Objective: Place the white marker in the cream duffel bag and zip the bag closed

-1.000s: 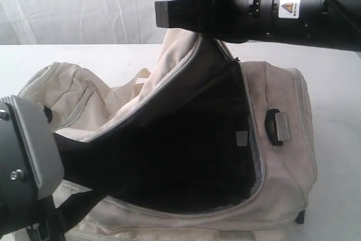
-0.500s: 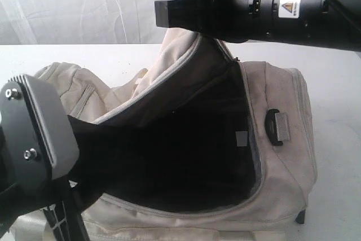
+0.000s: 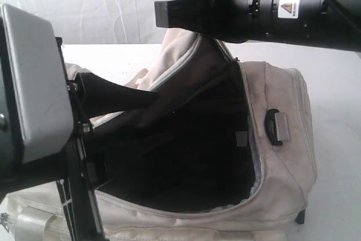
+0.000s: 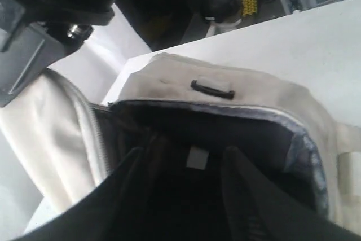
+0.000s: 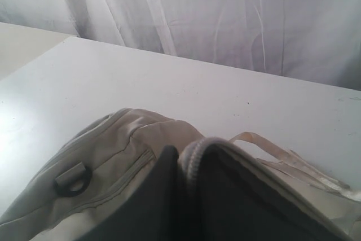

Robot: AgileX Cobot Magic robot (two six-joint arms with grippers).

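Lifting out of the cream duffel bag (image 3: 282, 88) toward the frame's upper left, the left hand (image 4: 185, 165) is spread and empty, the white marker unseen, likely inside, while the right hand (image 5: 190, 156) pinches the bag's raised edge.

We see the cream duffel bag (image 3: 282, 196) close from the front, while our left wrist camera peers into its open mouth and the right looks over it toward the curtain (image 5: 225, 15).
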